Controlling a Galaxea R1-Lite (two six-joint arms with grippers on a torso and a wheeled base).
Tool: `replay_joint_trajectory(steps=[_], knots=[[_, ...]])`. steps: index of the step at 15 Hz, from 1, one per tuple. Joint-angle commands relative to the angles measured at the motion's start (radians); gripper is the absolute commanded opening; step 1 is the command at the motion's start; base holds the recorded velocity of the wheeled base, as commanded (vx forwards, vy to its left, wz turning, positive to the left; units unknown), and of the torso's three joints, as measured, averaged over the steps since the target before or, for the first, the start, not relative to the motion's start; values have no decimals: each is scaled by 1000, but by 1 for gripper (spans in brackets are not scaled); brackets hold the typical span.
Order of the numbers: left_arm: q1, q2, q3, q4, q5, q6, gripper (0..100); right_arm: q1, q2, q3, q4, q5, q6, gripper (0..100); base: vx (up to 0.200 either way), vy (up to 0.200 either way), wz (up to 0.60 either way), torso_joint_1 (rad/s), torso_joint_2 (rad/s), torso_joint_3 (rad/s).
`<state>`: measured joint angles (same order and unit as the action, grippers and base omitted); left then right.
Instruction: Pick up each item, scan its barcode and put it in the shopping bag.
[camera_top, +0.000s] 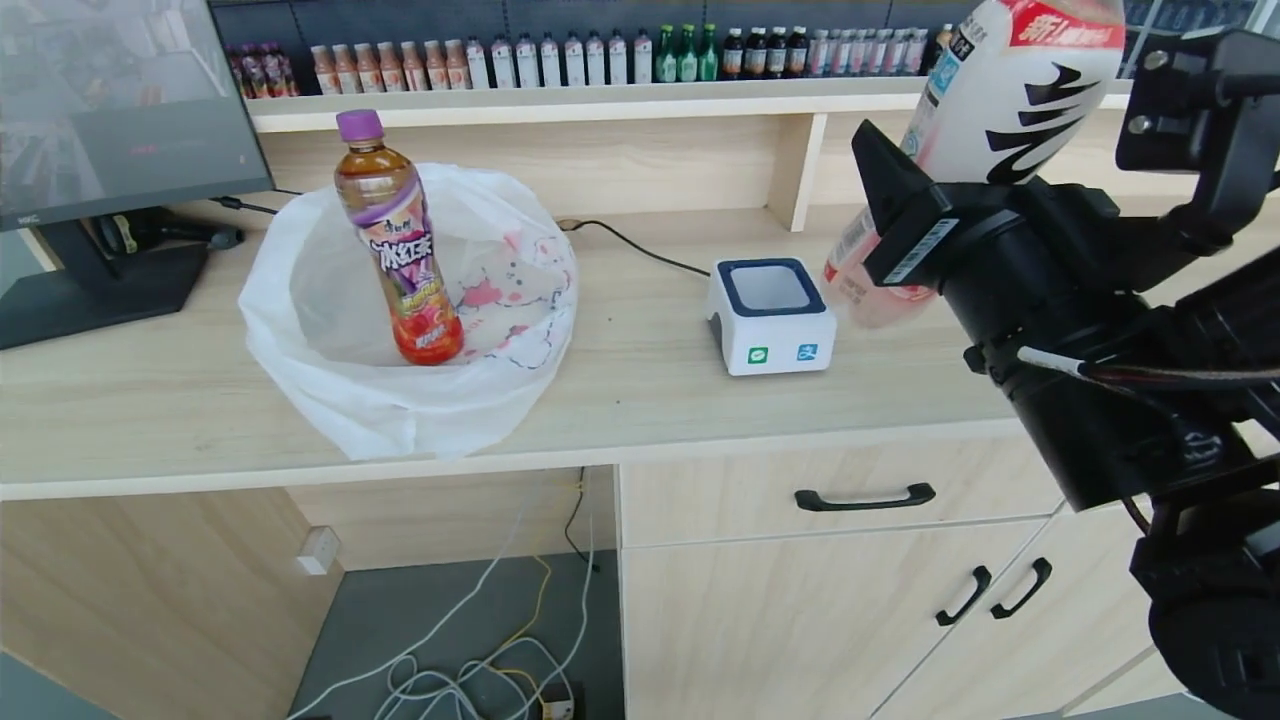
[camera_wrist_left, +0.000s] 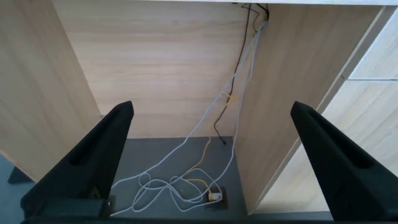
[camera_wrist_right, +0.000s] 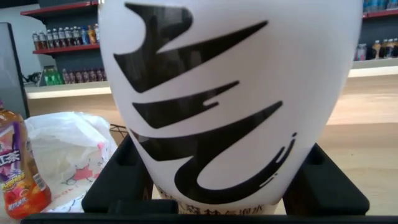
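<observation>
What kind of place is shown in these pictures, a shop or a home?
Most likely a shop checkout. A long shelf of bottled drinks runs behind, a small barcode scanner sits on the counter, and a white shopping bag stands open beside a monitor.

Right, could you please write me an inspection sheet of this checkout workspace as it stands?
Surface: light wooden counter, level.
Job's things: brown tea bottle with purple cap upright inside the white plastic shopping bag; white bottle with black brush marks held tilted to the right of the white box scanner.
Clutter: dark monitor on a black stand at the counter's left end.
Grippers: right gripper shut on the white bottle; left gripper open, empty, below the counter.
Cables: black cable across the counter behind the scanner; white and yellow cables tangled on the floor.
Surroundings: shelf of drink bottles behind; drawers with black handles below.
</observation>
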<state>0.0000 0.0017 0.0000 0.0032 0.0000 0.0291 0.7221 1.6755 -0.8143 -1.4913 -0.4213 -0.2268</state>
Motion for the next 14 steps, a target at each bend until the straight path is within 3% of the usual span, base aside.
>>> replay_joint_trajectory(steps=[1, 7, 14], knots=[[0, 0, 0, 0, 0, 0, 100, 7, -3, 0, 0, -1, 0, 0, 0, 0, 0, 0, 0, 0], [0, 0, 0, 0, 0, 0, 100, -10, 32, -77, 13, 39, -105, 0, 0, 0, 0, 0, 0, 0], [0, 0, 0, 0, 0, 0, 100, -89, 124, -140, 52, 343, -327, 0, 0, 0, 0, 0, 0, 0]])
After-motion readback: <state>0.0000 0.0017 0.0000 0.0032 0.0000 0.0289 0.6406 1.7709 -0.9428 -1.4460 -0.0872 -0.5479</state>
